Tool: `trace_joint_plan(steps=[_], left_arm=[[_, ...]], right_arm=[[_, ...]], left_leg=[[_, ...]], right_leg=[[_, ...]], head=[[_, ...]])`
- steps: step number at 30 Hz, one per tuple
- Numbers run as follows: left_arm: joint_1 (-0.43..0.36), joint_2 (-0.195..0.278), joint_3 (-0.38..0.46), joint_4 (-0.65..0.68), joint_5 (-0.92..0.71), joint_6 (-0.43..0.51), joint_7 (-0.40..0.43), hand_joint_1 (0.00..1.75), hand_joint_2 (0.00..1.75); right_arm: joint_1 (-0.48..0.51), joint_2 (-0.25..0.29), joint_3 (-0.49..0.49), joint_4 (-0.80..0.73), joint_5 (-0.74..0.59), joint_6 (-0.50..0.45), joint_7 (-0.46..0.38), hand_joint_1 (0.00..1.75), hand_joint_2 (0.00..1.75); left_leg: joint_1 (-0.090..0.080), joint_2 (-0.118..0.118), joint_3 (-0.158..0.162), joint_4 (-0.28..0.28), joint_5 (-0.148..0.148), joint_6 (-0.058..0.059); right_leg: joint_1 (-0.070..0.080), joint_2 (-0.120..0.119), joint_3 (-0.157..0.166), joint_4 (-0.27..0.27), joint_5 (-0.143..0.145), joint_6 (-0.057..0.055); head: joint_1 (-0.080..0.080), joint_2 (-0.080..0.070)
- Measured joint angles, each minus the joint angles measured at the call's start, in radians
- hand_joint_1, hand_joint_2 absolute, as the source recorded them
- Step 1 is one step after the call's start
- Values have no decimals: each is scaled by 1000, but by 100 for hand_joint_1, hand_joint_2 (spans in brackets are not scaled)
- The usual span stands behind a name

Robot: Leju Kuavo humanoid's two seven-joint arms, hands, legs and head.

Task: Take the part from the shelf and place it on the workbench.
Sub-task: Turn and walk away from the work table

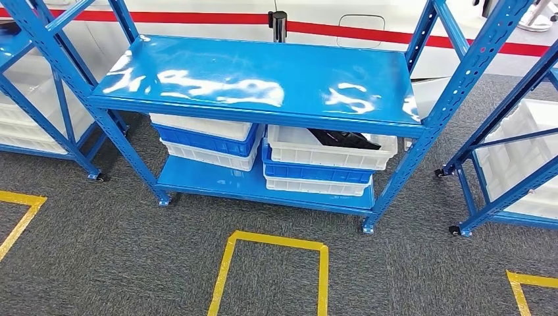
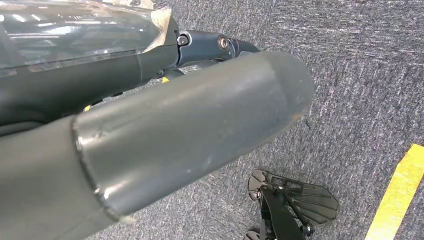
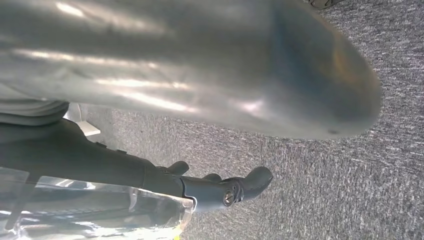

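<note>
Hanging over grey carpet [image 2: 370, 75], the left hand [image 2: 165, 135] is being held with fingers apart and nothing in it. A blue shelf [image 1: 263, 82] is being faced, its lower level stacked with bins; a black part [image 1: 343, 139] is lying in the top right-hand white bin [image 1: 329, 157]. The right hand [image 3: 220, 187], likewise spread and unladen, is hanging above carpet.

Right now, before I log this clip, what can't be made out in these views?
- The black part in the top right white bin: head view, mostly hidden under the blue shelf top, so its shape is unclear.
- Left stack of bins: contents hidden by the same shelf top.
- Left hand and right hand: the wrist views show the thumb blurred and close up, hiding most of the fingers.
</note>
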Motion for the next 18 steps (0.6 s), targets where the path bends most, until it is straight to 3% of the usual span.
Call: trace_joint_plan(steps=[10, 12, 14, 16, 18], left_arm=[[0, 0, 0, 0, 0, 0, 0, 0, 0], [0, 0, 0, 0, 0, 0, 0, 0, 87], [0, 0, 0, 0, 0, 1, 1, 0, 175], [0, 0, 0, 0, -1, 2, 2, 0, 175], [0, 0, 0, 0, -10, 17, 13, 0, 175]], right_arm=[[0, 0, 3, 0, 7, 2, 6, 0, 0], [0, 0, 6, 0, 12, 3, 6, 0, 0], [0, 0, 8, 0, 14, 4, 6, 0, 87], [0, 0, 10, 0, 18, 5, 6, 0, 175], [0, 0, 11, 0, 21, 7, 7, 0, 87]], left_leg=[[-6, 0, 0, 1, 0, -1], [-6, 0, 0, 1, 0, -1], [-6, 0, 0, 1, 0, -1], [-6, 0, 0, 1, 0, -1], [-6, 0, 0, 1, 0, -1]], right_leg=[[-4, 0, 0, 0, 0, 0], [-4, 0, 0, 0, 0, 1], [-5, 0, 0, 0, 0, 0], [-5, 0, 0, 0, 0, 0], [-5, 0, 0, 0, 0, 0]], head=[[0, 0], [0, 0], [0, 0], [0, 0], [0, 0]])
